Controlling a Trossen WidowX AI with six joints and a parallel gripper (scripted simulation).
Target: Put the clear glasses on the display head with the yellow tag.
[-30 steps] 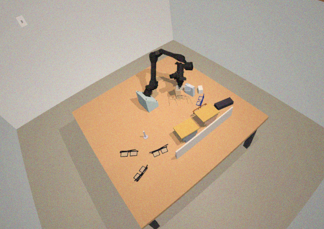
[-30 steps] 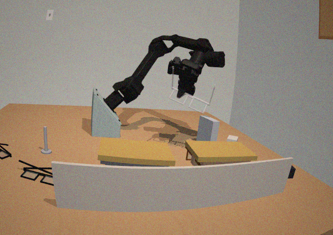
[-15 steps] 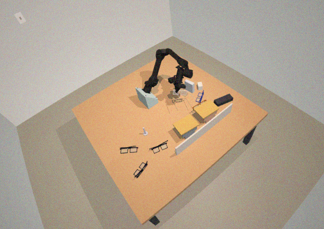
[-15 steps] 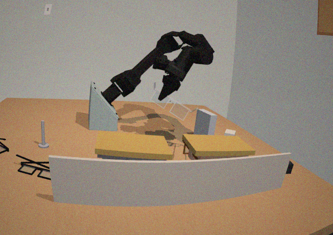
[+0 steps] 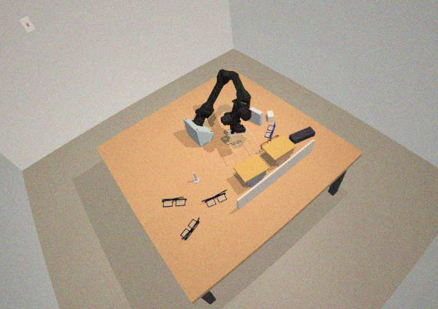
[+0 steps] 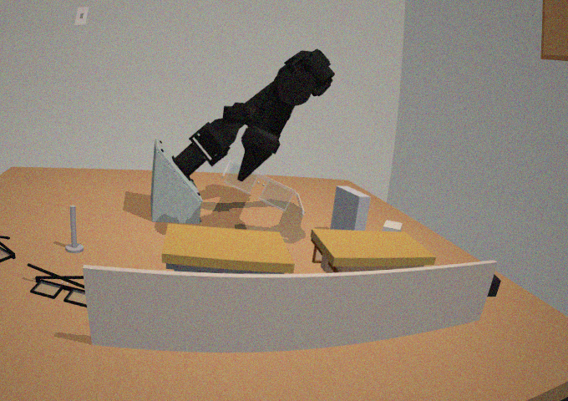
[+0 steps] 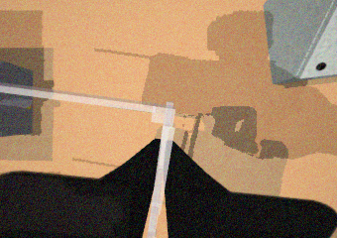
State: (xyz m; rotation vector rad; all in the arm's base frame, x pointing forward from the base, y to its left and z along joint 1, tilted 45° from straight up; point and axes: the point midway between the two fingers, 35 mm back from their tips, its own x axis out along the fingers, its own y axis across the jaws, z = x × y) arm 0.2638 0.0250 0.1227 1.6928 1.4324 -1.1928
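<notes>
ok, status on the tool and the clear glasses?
Tool shut on the clear glasses, held low above the table. Not on a head yet. Yellow-topped blocks and the white screen stand ahead, apart from it.

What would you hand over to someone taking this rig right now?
Claw: shut on the clear-framed glasses, gripping the frame, held low above the orange table near the arm's grey wedge base.
Heads: two yellow-topped display blocks sit behind the curved white screen; the yellow tag is not visible.
Done: glasses picked up.
Left: find the tagged head, seat bridge and both temples, release, avoid the other head.
Black glasses and blue glasses are distractors.
</notes>
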